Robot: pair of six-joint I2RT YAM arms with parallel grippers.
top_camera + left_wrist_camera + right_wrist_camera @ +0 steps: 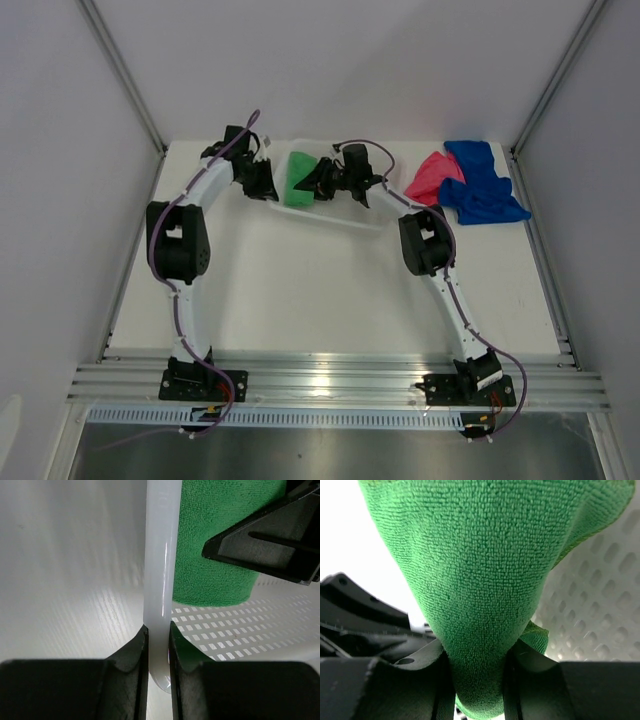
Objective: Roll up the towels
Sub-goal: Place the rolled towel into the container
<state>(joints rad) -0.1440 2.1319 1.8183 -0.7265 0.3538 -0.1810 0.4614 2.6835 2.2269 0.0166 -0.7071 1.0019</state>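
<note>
The green towel (298, 180), rolled into a thick bundle, stands inside the white slotted basket (345, 216) at the back middle of the table. My right gripper (322, 180) is shut on it; in the right wrist view the green towel (485, 570) fills the gap at my right gripper (477, 655). My left gripper (262, 180) is shut on the basket's left rim; in the left wrist view the rim (161, 555) runs between the two pads of my left gripper (158, 635), with the green towel (215, 540) just beyond. The pink-red towel (432, 178) and blue towel (482, 185) lie crumpled at the back right.
The basket's perforated wall (600, 620) is close behind the green towel. Grey enclosure walls border the table on both sides and at the back. Both arm bases sit on the metal rail (330, 380) at the near edge.
</note>
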